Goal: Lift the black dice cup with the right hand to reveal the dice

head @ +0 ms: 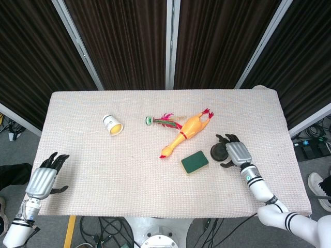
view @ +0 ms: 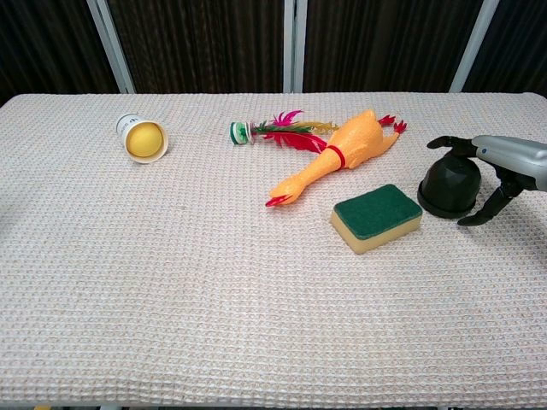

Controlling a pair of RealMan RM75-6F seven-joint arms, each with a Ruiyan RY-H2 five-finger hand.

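The black dice cup (head: 217, 151) (view: 449, 187) stands mouth-down on the cloth, right of the sponge. My right hand (head: 233, 152) (view: 504, 160) is at its right side. Its fingers (view: 444, 143) reach past the cup's far side and its thumb (view: 479, 213) points down at the near right, apart from the cup. The hand holds nothing. No dice show; the cup hides whatever is beneath it. My left hand (head: 44, 178) hangs off the table's near left corner with its fingers apart and holds nothing.
A green and yellow sponge (head: 194, 161) (view: 376, 218) lies just left of the cup. A yellow rubber chicken (head: 185, 133) (view: 338, 158), a feathered shuttlecock (head: 160, 120) (view: 267, 130) and a tipped white paper cup (head: 113, 124) (view: 141, 137) lie farther left.
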